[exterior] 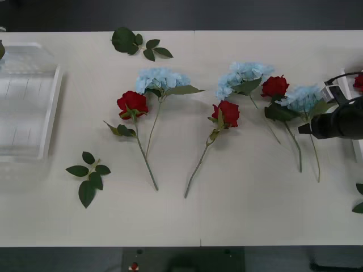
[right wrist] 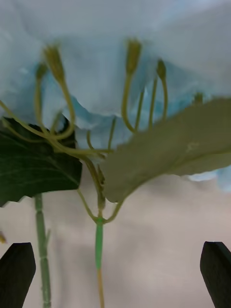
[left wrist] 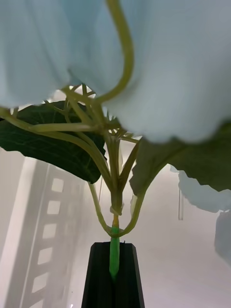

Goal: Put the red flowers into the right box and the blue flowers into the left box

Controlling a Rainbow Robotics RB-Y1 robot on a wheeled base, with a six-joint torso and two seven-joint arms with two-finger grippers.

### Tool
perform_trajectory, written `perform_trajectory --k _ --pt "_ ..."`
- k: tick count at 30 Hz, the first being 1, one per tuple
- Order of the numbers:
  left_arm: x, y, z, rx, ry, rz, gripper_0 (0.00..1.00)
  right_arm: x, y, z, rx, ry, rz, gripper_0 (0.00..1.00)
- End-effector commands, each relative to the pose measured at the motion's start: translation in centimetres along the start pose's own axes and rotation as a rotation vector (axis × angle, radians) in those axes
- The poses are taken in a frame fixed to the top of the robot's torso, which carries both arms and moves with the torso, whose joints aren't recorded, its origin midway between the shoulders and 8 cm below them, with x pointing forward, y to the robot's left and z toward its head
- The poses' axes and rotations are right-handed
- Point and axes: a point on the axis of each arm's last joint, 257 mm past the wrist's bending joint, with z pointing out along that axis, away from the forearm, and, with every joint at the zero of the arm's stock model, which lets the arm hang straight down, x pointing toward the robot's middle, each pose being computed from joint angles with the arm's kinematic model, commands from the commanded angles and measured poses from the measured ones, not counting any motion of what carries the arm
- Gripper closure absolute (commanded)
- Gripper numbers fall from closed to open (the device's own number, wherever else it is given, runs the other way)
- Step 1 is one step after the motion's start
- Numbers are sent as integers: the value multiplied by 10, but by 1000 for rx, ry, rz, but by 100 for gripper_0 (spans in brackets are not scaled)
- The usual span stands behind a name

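Note:
Three blue flowers lie on the table: one (exterior: 161,79) at the left, one (exterior: 244,76) in the middle, one (exterior: 302,97) at the right. Red flowers (exterior: 132,103), (exterior: 228,112), (exterior: 275,86) lie among them, and another red bloom (exterior: 358,82) sits in the right box (exterior: 336,86). My right gripper (exterior: 309,127) hovers open over the rightmost blue flower, its stem (right wrist: 98,240) running between the black fingers (right wrist: 17,274). My left gripper (left wrist: 114,260) is shut on the green stem of a blue flower (left wrist: 159,72), with the left box's slotted wall (left wrist: 48,226) behind it. The left box (exterior: 51,107) stands at the table's left end.
Loose green leaf sprigs lie at the back (exterior: 136,44), at the front left (exterior: 88,175) and at the right edge (exterior: 359,198). A second thin stem (right wrist: 41,240) runs beside the right gripper's left finger. The table's front strip is bare.

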Motion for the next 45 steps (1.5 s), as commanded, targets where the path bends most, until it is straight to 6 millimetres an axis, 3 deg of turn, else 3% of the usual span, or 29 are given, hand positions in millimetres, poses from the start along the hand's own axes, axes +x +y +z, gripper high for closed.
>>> perform_trajectory --k 1,5,7,8,9,10,12,14,16,20,23,25,29,32,36,39,42,45 --pt "-23 12 -8 -19 -46 16 100 -16 2 6 7 -34 -33 0" --pt "-24 11 -8 -14 -48 12 95 -17 3 10 10 -42 -39 0" --pt "-23 11 -8 -13 -47 12 80 -16 2 12 13 -41 -41 8" --pt "-24 10 -8 -12 -49 13 68 -15 2 13 15 -41 -46 18" --pt "-24 11 -8 -12 -47 11 63 -16 2 13 16 -42 -47 26" --pt "-24 11 -8 -12 -49 11 61 -16 2 13 17 -42 -48 33" --pt "-24 11 -8 -12 -47 11 54 -15 0 13 22 -42 -55 57" --pt "-24 9 -8 -6 -49 8 46 -15 0 13 25 -41 -59 69" --pt "-24 5 -9 5 -42 7 37 -16 0 13 25 -43 -63 73" --pt "-32 -34 -28 123 -1 -13 18 -16 0 14 29 -42 -70 90" --pt "-43 -66 -51 208 18 10 14 -18 -1 13 28 -46 -66 98" --pt "-50 -86 -67 256 23 39 7 -21 -2 11 27 -55 -60 100" --pt "-57 -128 -97 357 35 82 6 -34 -6 -1 18 -66 -41 100" --pt "-49 -174 -113 472 53 68 0 -54 -7 -22 -11 -80 -26 100" --pt "-30 -229 -120 609 109 -15 0 -80 -1 -57 -119 -107 2 100" --pt "-11 -258 -117 636 167 -54 0 -95 10 -82 -208 -140 -35 100" --pt "12 -296 -107 600 233 -136 0 -113 35 -109 -337 -214 -105 100" --pt "25 -319 -93 528 231 -154 0 -129 63 -128 -447 -298 -171 100"
